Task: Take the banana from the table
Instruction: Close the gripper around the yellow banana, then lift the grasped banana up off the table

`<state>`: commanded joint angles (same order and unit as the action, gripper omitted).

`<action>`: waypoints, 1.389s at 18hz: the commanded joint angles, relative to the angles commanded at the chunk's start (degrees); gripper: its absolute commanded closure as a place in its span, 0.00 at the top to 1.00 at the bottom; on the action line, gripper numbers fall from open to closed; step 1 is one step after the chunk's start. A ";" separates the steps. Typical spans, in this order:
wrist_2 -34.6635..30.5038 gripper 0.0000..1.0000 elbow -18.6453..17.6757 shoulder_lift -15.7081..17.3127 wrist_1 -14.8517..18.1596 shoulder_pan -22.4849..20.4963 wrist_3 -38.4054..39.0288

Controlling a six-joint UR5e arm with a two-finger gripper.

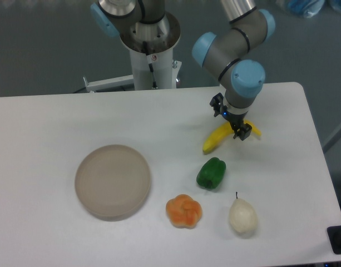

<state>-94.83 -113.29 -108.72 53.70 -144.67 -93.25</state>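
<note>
The pincer [230,120] hangs low over the middle of the banana [216,139], its two dark fingers [217,103] set apart, one on the far side of the fruit and one on the near side. The jaws stand open and straddle the banana; whether the fingers touch its skin cannot be told from this angle. A small blue light shows on the pincer body just above the fingers.

The banana lies flat on the white bench [59,117], running from a lower-left tip up to a short yellow end that shows to the right of the pincer. Above the pincer the wrist of the arm [242,78] carries a blue cap, and the grey links rise from it toward the top of the view.

Near the banana's lower-left tip, toward the camera, sits a green pepper [211,173], apart from the fruit. Further toward the front edge lie an orange fruit [183,211] and, to its right, a pale pear [242,216] with a dark stem. Well to the left rests a round beige plate [113,181]. Behind the bench stands the arm's white base column [153,64].
</note>
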 joint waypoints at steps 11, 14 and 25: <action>0.00 0.22 -2.11 0.00 -3.78 -0.09 0.70; -0.09 0.22 -0.62 0.17 -3.52 -0.35 0.09; 0.26 0.23 9.30 2.02 2.98 -1.84 -0.26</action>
<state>-94.57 -103.99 -106.70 56.68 -146.51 -93.52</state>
